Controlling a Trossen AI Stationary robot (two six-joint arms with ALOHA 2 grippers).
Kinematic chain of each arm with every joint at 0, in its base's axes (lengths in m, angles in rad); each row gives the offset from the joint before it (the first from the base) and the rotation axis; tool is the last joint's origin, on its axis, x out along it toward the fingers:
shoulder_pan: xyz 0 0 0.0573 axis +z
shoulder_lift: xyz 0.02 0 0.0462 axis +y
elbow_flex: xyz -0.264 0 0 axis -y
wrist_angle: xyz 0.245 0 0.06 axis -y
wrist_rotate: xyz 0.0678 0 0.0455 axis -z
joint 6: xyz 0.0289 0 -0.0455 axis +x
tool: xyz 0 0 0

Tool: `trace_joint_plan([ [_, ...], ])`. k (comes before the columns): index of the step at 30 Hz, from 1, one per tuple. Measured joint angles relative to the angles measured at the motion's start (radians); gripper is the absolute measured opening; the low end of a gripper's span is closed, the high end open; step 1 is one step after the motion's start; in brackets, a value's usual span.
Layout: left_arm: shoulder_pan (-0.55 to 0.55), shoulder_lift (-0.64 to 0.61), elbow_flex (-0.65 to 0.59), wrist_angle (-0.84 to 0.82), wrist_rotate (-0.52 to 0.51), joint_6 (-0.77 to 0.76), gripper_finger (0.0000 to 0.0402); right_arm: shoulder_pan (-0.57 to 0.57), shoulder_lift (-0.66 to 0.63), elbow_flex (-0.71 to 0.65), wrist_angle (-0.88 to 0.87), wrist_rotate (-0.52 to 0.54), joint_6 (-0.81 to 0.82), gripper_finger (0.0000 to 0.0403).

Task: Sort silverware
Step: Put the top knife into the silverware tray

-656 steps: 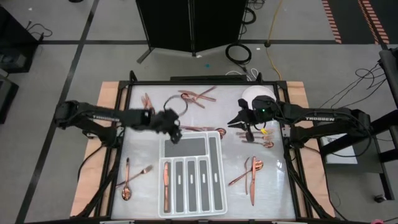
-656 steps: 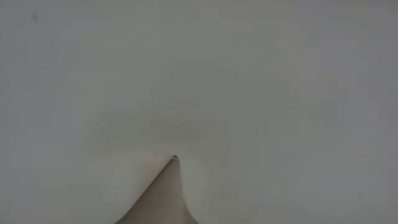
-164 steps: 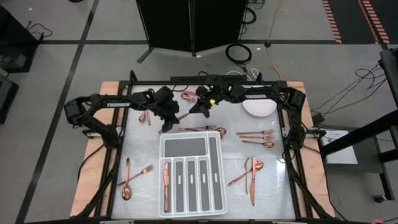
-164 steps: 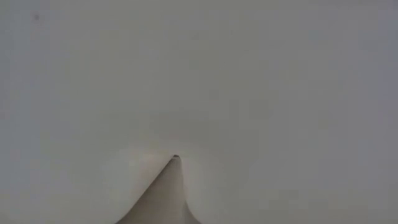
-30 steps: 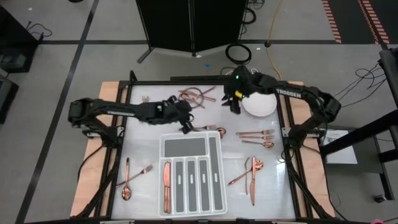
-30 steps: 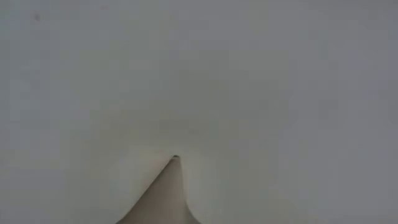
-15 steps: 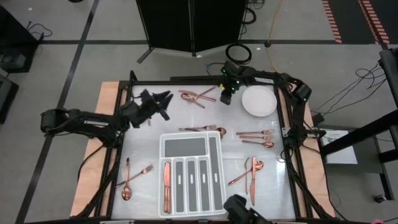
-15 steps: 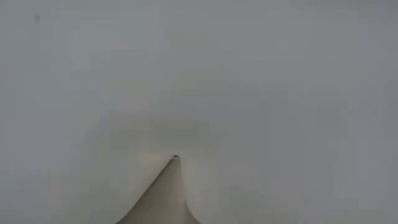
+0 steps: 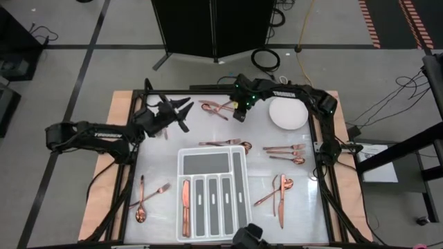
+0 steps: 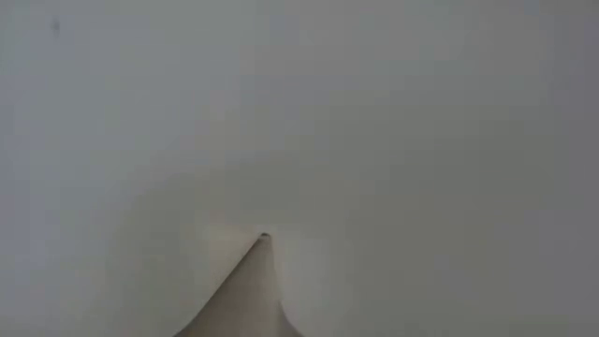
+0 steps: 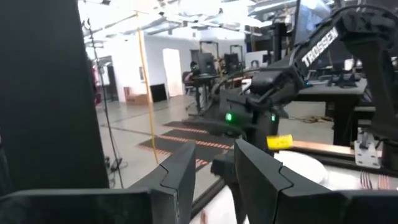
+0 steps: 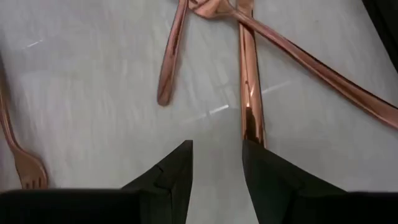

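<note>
The silverware is copper-coloured pieces scattered over the white table. A crossed pile (image 9: pixel 219 106) lies at the far middle, and two knives lie in the white divided tray (image 9: pixel 211 160). My right gripper (image 9: pixel 237 115) points down at the pile's right side and is open. In the right wrist view its fingers (image 12: pixel 177 168) stand above the table, and a handle's end (image 12: pixel 251 127) lies just ahead of one of them. My left gripper (image 9: pixel 181 114) is open and holds nothing, raised at the far left and pointing level toward the right arm (image 11: pixel 267 87).
A round white plate (image 9: pixel 288 113) sits at the far right. More pieces lie beside the tray's far edge (image 9: pixel 225 143), at the right (image 9: pixel 284 149), near right (image 9: pixel 280 194), near left (image 9: pixel 142 199) and below the left gripper (image 9: pixel 165 130). A dark rounded shape (image 9: pixel 248 237) shows at the near edge.
My left gripper has drawn back from the tray's far edge toward the table's far left corner and risen. My right gripper has travelled from beside the plate toward the table's left, ending over the crossed pile. A second knife has been added to the tray.
</note>
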Motion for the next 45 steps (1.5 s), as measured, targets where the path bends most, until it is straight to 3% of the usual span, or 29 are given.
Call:
trace_joint_plan([
  [7, 0.03, -0.001, 0.001, -0.032, 0.062, 0.003, 0.0112, 0.011, 0.019, 0.0, 0.06, 0.008, 0.043, 0.0114],
  [13, 0.03, -0.001, 0.001, -0.043, 0.062, -0.018, 0.0112, 0.005, 0.018, 0.001, 0.072, 0.014, 0.056, 0.002],
  [18, 0.03, -0.001, 0.001, -0.044, 0.062, -0.024, 0.0112, 0.006, -0.015, 0.003, 0.034, -0.006, 0.005, 0.0003],
  [23, 0.03, -0.001, 0.001, -0.046, 0.062, -0.024, 0.0112, -0.049, -0.029, 0.005, 0.002, -0.255, -0.109, 0.0001],
  [30, 0.03, -0.001, 0.001, -0.046, 0.062, -0.024, 0.0112, -0.087, 0.026, 0.005, 0.012, -0.179, 0.079, 0.0],
  [45, 0.03, -0.001, 0.001, -0.047, 0.065, -0.025, 0.0112, -0.084, 0.031, 0.005, 0.059, -0.208, 0.439, 0.0],
])
